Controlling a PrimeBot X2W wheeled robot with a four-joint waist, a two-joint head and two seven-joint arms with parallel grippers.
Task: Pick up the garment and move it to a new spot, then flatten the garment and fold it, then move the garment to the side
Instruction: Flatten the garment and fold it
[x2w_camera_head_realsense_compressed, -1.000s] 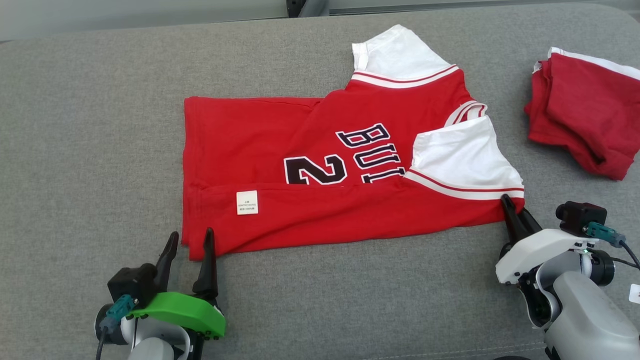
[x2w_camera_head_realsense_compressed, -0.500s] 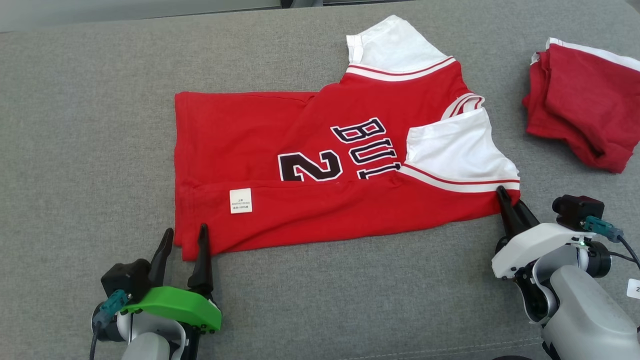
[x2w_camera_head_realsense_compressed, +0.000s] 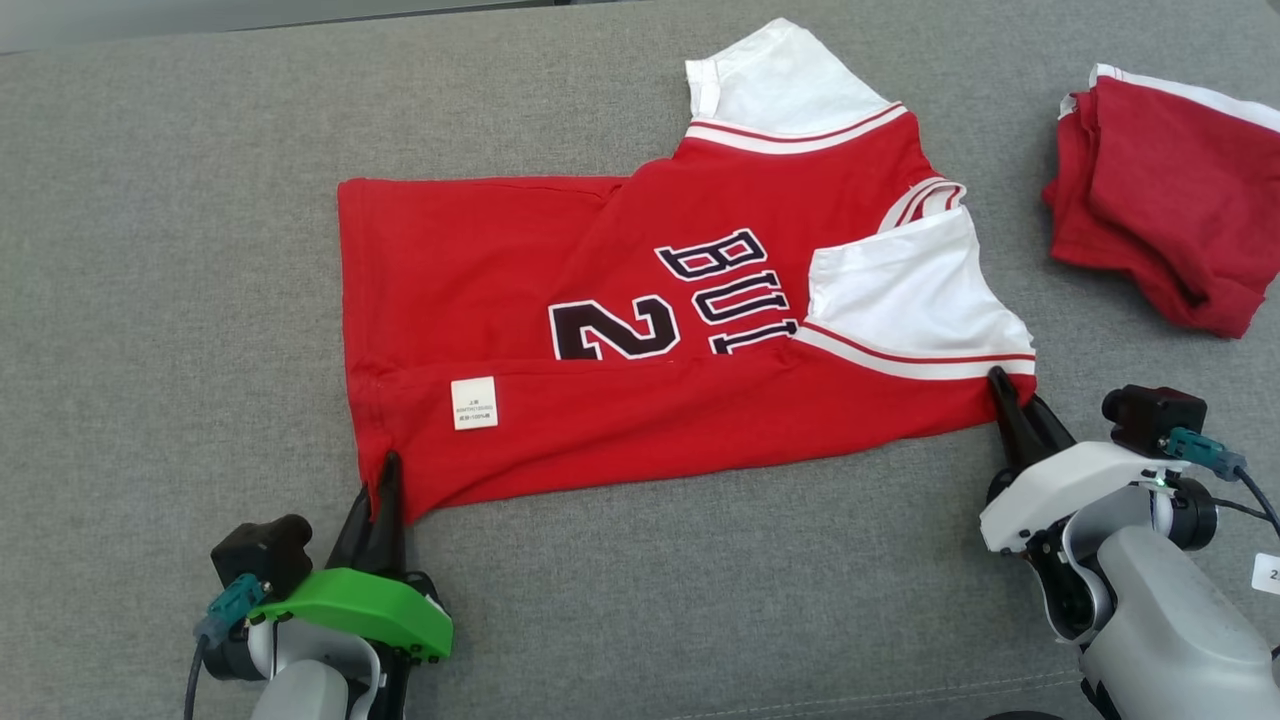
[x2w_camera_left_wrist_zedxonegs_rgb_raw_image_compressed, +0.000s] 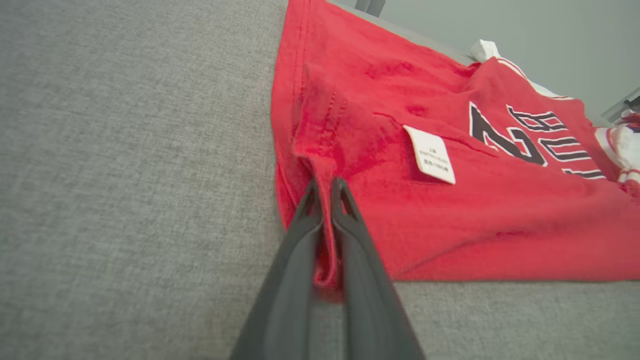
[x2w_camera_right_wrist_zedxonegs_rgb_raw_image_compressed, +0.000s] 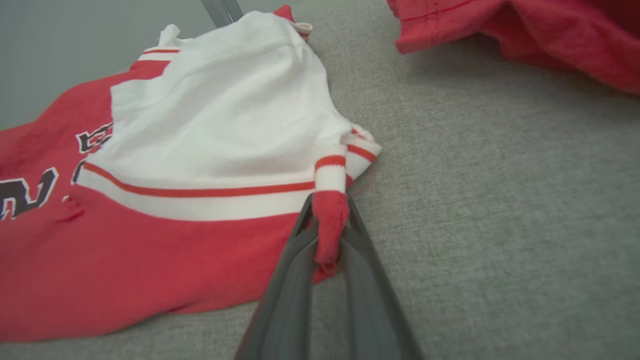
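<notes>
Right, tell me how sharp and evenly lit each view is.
Head view: soft even light, no glare, print on the garment crisp. Left wrist view: fingers blurred near the lens, care label unreadable. Right wrist view: white sleeve nearly washed out.

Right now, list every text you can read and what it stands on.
"BU", next letters partly under the folded-over red side: red jersey.
"2": same jersey.
White label on the jersey: print too small to read.
White tag at the head view's right edge: cut off, unreadable.
</notes>
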